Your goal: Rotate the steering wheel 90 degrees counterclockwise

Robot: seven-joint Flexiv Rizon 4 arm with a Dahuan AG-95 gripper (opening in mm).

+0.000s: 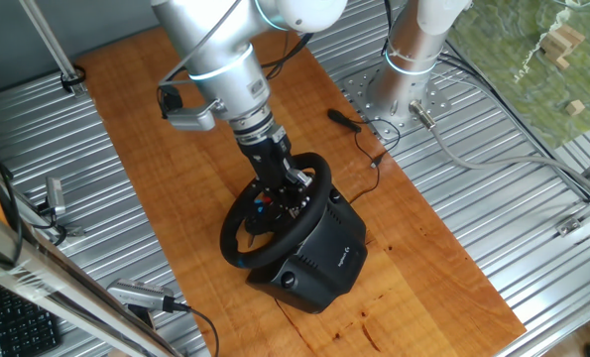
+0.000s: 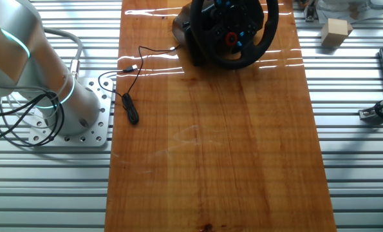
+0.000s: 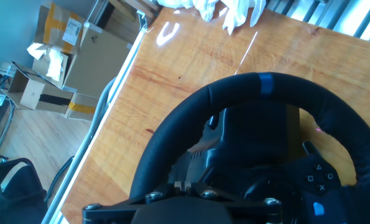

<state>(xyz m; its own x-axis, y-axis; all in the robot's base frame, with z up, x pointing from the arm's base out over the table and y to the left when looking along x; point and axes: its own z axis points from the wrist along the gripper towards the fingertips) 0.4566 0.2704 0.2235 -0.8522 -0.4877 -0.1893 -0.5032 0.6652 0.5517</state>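
Note:
The steering wheel (image 1: 237, 243) is a black round wheel on a boxy black base (image 1: 319, 260), standing tilted on the wooden tabletop. My gripper (image 1: 287, 186) reaches down into the wheel at its hub and upper spokes, inside the rim. In the hand view the rim (image 3: 234, 87) with its blue stripe (image 3: 267, 81) arcs close ahead. My gripper (image 3: 180, 185) sits at the bottom edge with its fingers drawn together, and I see nothing held between them. In the other fixed view the wheel (image 2: 268, 38) is at the top edge and the gripper is cut off.
A black cable (image 1: 346, 119) lies on the wood behind the wheel and also shows in the other fixed view (image 2: 130, 106). The arm's metal mounting plate (image 1: 394, 94) is beside the board. A wooden block (image 2: 336, 31) sits at the top right. Cardboard boxes (image 3: 85, 56) stand beyond the table edge.

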